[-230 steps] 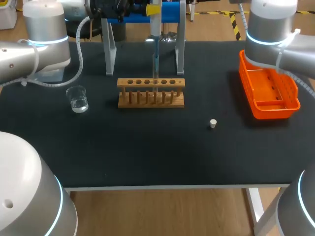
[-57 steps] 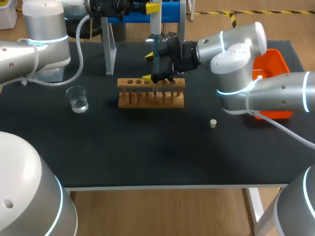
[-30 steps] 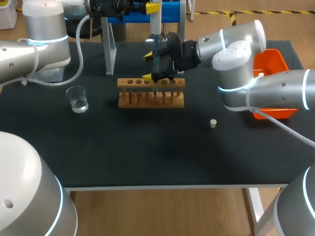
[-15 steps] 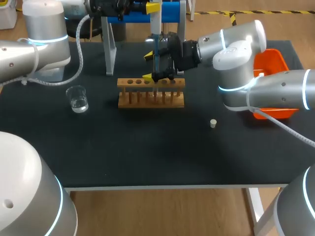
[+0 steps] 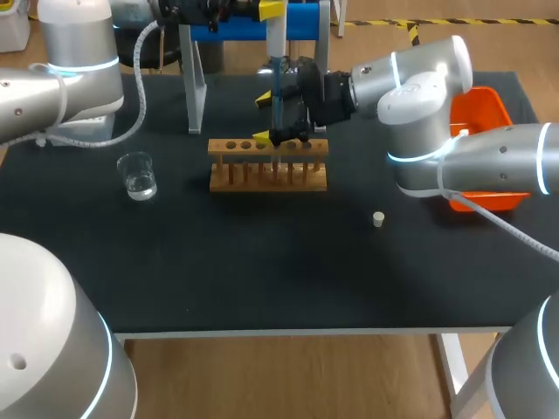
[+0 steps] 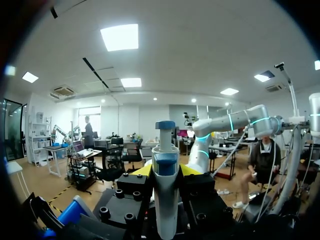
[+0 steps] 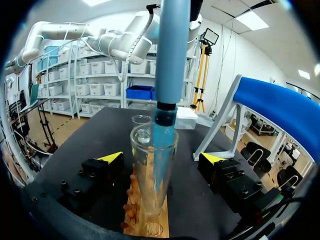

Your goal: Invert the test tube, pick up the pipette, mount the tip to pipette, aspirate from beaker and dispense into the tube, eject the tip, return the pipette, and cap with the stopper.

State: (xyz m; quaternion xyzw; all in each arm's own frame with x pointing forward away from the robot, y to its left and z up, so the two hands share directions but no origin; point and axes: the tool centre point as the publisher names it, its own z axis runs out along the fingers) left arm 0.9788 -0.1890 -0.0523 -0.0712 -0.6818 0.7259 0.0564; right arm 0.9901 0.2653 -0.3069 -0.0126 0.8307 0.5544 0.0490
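My left gripper [image 5: 274, 16] [image 6: 166, 170] is shut on the blue-and-white pipette [image 5: 276, 65] [image 6: 165, 165], holding it upright above the wooden rack [image 5: 267, 164] [image 7: 145, 222]. The pipette's shaft [image 7: 170, 55] runs down into the mouth of a clear test tube [image 5: 276, 138] [image 7: 150, 175] standing in the rack. My right gripper [image 5: 261, 118] [image 7: 162, 158] stands open, one yellow-tipped finger on either side of the tube, both apart from it. A glass beaker [image 5: 137, 175] [image 7: 141, 122] of clear liquid sits left of the rack. The small white stopper [image 5: 378, 219] lies right of the rack.
The blue-topped grey pipette stand [image 5: 301, 22] rises just behind the rack. An orange basket [image 5: 489, 109] sits at the right edge, partly hidden by my right arm. The near half of the black table [image 5: 279, 279] is bare.
My right arm has swung in from over the orange basket to the rack and has held still for the last second. My left arm's elbow has shifted slightly; the pipette stays over the tube.
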